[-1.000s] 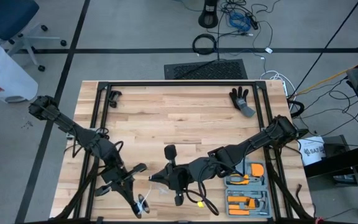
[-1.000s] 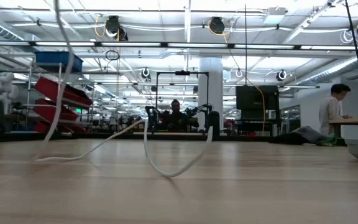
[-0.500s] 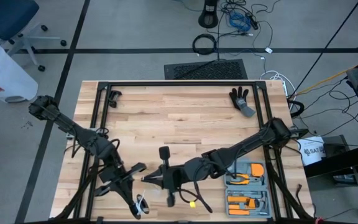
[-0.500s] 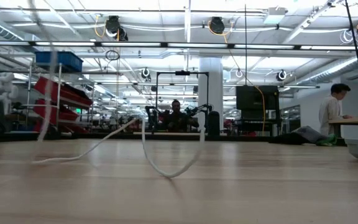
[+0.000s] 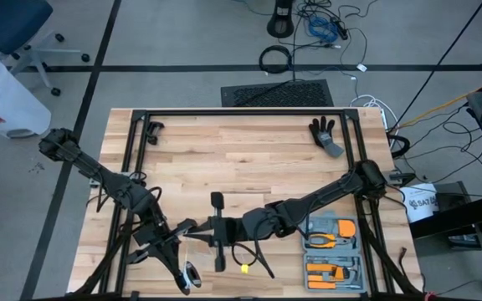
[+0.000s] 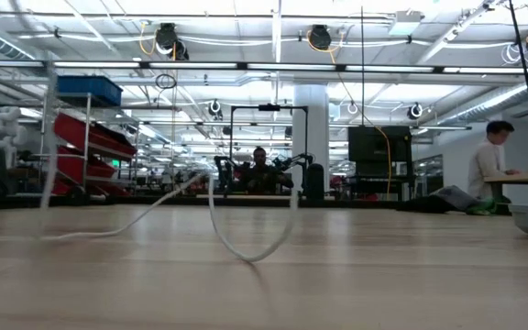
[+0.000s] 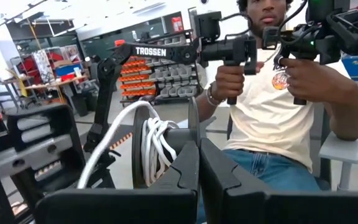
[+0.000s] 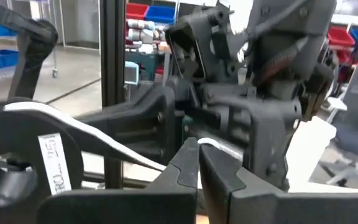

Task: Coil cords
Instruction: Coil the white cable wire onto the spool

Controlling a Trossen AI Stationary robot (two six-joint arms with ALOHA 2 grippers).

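High view: 2 hands [image 5: 192,280] [image 5: 197,237] clenched, prob. gripping 1 cord [image 6: 246,246], 1 reel [image 7: 143,152].

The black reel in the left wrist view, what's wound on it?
Several turns of white cord sit on the reel, which the left gripper holds in shut jaws. One strand leads off it. How the cord joins the reel is hidden.

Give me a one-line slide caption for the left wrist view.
Left claw shut on the reel, white cord wound around it.

Both tools [image 5: 192,235] high over table [image 5: 249,159]
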